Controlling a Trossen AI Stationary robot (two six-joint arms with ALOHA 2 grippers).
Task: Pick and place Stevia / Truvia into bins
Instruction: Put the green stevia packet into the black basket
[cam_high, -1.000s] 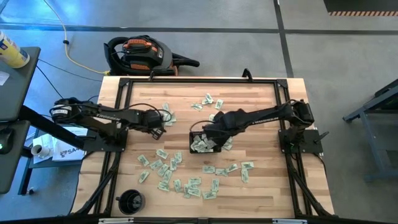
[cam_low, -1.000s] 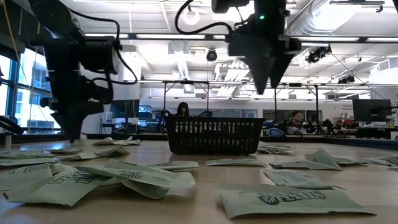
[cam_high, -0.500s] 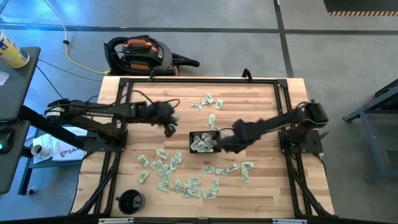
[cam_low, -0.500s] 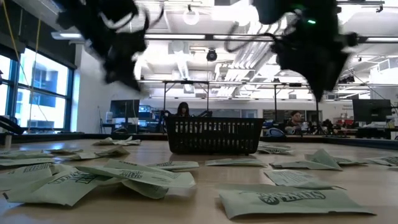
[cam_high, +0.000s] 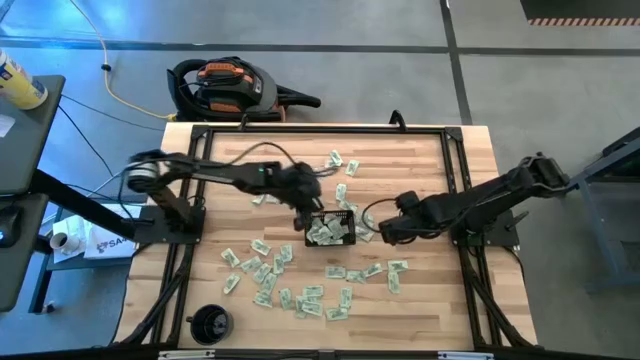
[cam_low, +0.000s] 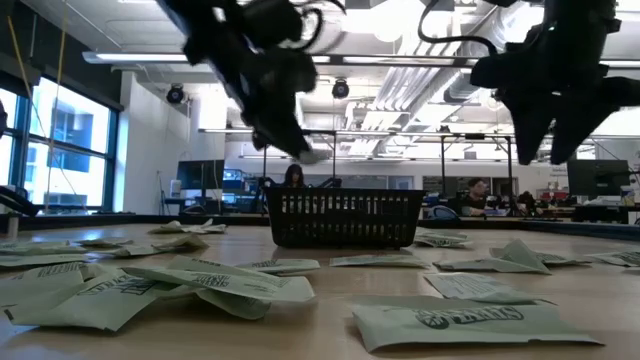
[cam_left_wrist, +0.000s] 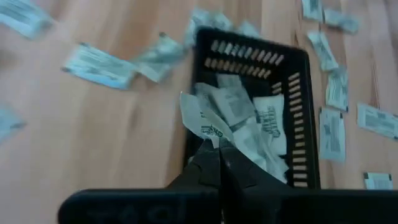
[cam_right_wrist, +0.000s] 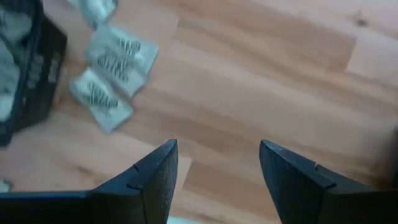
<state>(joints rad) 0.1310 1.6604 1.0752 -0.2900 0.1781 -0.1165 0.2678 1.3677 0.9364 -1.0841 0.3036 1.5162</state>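
At the bench's middle: the black mesh tray (cam_high: 331, 228) sits on the wooden bench (cam_high: 420, 180), part filled with pale green and white sachets (cam_left_wrist: 258, 124).
Left gripper (cam_high: 304, 215): above the tray's left edge, reached in from the left arm's base at the bench's left side; in the low view it hangs above the tray (cam_low: 343, 217).
Left jaws: pinched shut on one sachet (cam_left_wrist: 202, 118), which sticks out past the tips; the left wrist view looks down on it with the tray's left wall and the sachets inside just beyond.
Held sachet, low view: a pale scrap (cam_low: 312, 153) at the gripper's tip, clear of the tray's rim.
Right gripper (cam_high: 385, 231): just to the right of the tray, over bare wood, apart from it.
Right jaws: standing wide with nothing between them; in the right wrist view the two fingers (cam_right_wrist: 158, 174) frame bare bench boards.
Near the right gripper: two loose sachets (cam_right_wrist: 111, 71) lie beside the tray's right wall (cam_right_wrist: 37, 74).
Loose sachets, front: a thick scatter (cam_high: 280, 280) lies toward the bench's near edge, left of centre and across the middle.
Loose sachets, back: a smaller group (cam_high: 335, 165) lies beyond the tray.
Round black cup (cam_high: 210, 323): at the bench's near left corner, well apart from the tray.
Floor beyond the bench: an orange and black vacuum cleaner (cam_high: 228, 85).
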